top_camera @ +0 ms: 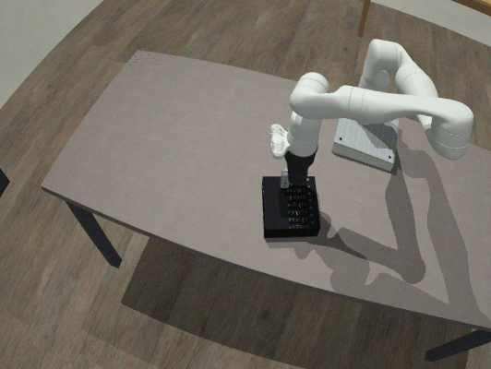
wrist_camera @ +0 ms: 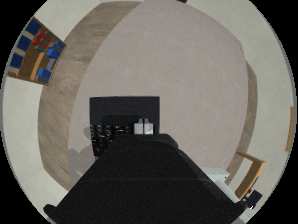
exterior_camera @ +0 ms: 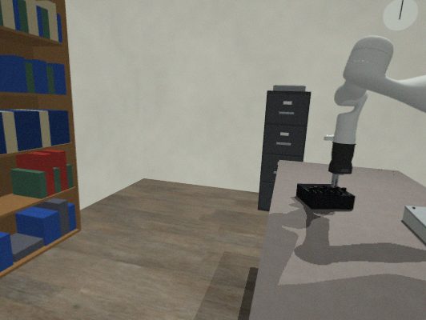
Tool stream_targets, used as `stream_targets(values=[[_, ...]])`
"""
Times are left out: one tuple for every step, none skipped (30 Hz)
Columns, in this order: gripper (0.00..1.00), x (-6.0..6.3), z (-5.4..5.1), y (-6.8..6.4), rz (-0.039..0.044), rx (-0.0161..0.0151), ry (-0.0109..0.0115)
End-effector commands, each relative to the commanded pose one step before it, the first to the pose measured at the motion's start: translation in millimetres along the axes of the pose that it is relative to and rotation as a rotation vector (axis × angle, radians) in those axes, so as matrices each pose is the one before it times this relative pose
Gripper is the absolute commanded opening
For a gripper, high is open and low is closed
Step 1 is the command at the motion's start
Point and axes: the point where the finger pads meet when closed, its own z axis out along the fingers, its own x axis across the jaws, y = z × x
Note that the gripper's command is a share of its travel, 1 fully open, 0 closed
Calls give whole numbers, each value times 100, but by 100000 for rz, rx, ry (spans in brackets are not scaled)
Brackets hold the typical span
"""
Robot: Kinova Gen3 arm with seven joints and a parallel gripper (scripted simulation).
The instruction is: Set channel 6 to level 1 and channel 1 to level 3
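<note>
Black fader caps sit so close together that my biggest worry is the hand (exterior_camera: 336, 185), fingers pressed together on nothing and poised as a pusher at the end row of the lighting desk (top_camera: 291, 208), clipping a neighbouring cap and shifting a channel that must keep its level. I can't read the scale marks, so an overshoot past the wanted level is likely. Pushing too hard could skid the desk across the tabletop (top_camera: 175, 138) toward the grey base plate (top_camera: 365, 143).

The setting is an office: a filing cabinet (exterior_camera: 287, 149), a bookshelf (exterior_camera: 34, 132), a wall clock (exterior_camera: 399, 14) and wood flooring (exterior_camera: 160, 240).
</note>
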Motion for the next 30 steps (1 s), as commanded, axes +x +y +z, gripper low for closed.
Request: stream_targets(values=[[0,-57,-59,79,-82,72,-136],[0,0,0,41,0,0,0],[0,0,0,43,0,0,0],[0,0,0,44,0,0,0],[0,0,0,46,0,0,0],[0,0,0,47,0,0,0],[0,0,0,49,0,0,0],[0,0,0,50,0,0,0],[0,0,0,51,0,0,0],[0,0,0,52,0,0,0],[0,0,0,53,0,0,0],[0,0,0,54,0,0,0],[0,0,0,55,0,0,0],[0,0,0,56,0,0,0],[0,0,0,0,0,0,0],[0,0,0,0,0,0,0],[0,0,0,57,0,0,0],[0,0,0,58,0,0,0],[0,0,0,59,0,0,0],[0,0,0,60,0,0,0],[0,0,0,60,0,0,0],[0,0,0,61,0,0,0],[0,0,0,61,0,0,0],[0,0,0,62,0,0,0],[0,0,0,62,0,0,0],[0,0,0,62,0,0,0],[0,0,0,62,0,0,0],[0,0,0,62,0,0,0],[0,0,0,62,0,0,0],[0,0,0,62,0,0,0]])
